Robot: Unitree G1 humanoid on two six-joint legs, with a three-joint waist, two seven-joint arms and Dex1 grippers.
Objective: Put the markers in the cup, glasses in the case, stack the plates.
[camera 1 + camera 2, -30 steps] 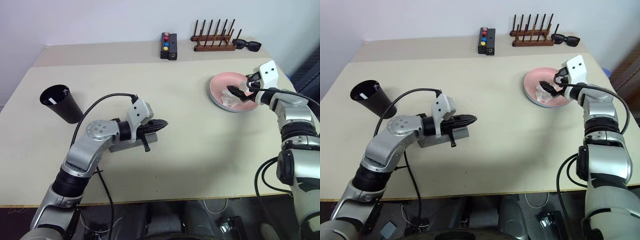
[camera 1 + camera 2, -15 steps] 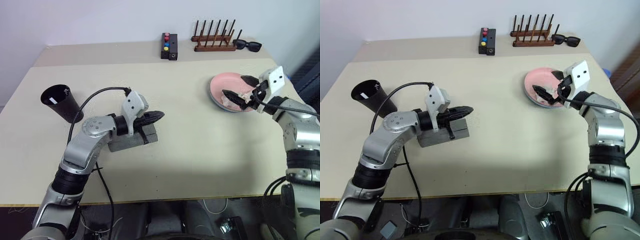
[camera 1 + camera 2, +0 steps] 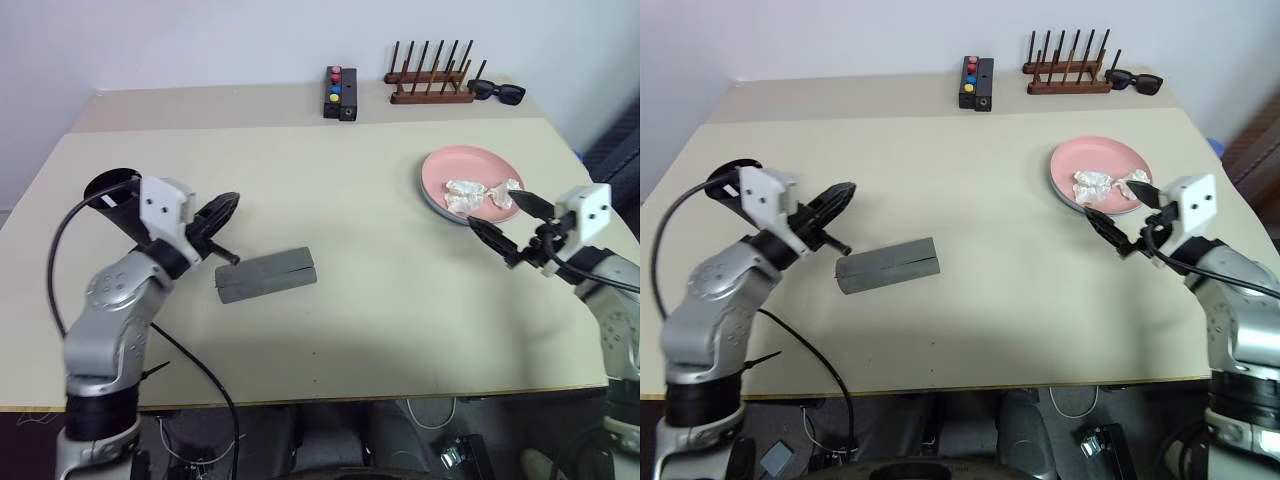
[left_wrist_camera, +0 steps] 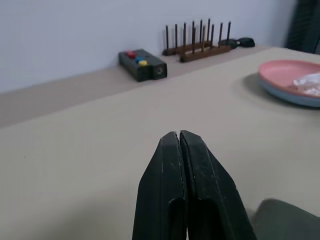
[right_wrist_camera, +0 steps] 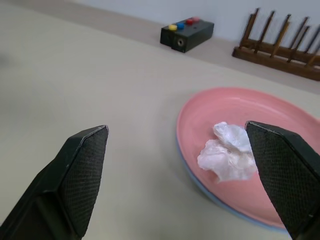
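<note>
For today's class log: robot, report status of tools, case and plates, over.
Left tool shut, empty; right tool open, empty. Grey case closed on the table. Pink plate stacked on blue plate. Crumpled paper sits on top.

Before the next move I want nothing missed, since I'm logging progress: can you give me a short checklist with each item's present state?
1. Case closed on the table: ok.
2. Pink plate stacked on the blue plate: ok.
3. Crumpled paper cleared off the pink plate: not ok.
4. Markers inside the cup: cannot tell.
5. Left gripper shut and empty: ok.
6. Right gripper open, clear of plates: ok.
</note>
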